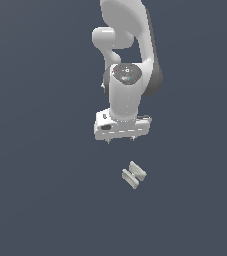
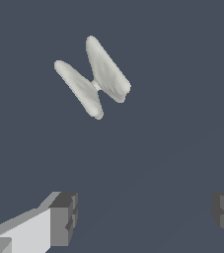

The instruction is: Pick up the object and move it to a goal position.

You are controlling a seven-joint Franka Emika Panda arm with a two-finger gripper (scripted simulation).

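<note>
The object is a small off-white spool-shaped piece with two flat end plates and a narrow middle. It lies on the dark grey floor, below and slightly toward the exterior view's right of my gripper. The gripper hangs from the white arm, pointing down, apart from the object and empty. In the wrist view the object lies tilted ahead of the gripper, whose two fingertips stand wide apart, open.
The white Panda arm rises behind the gripper at the top of the exterior view. A plain dark grey surface spreads all around.
</note>
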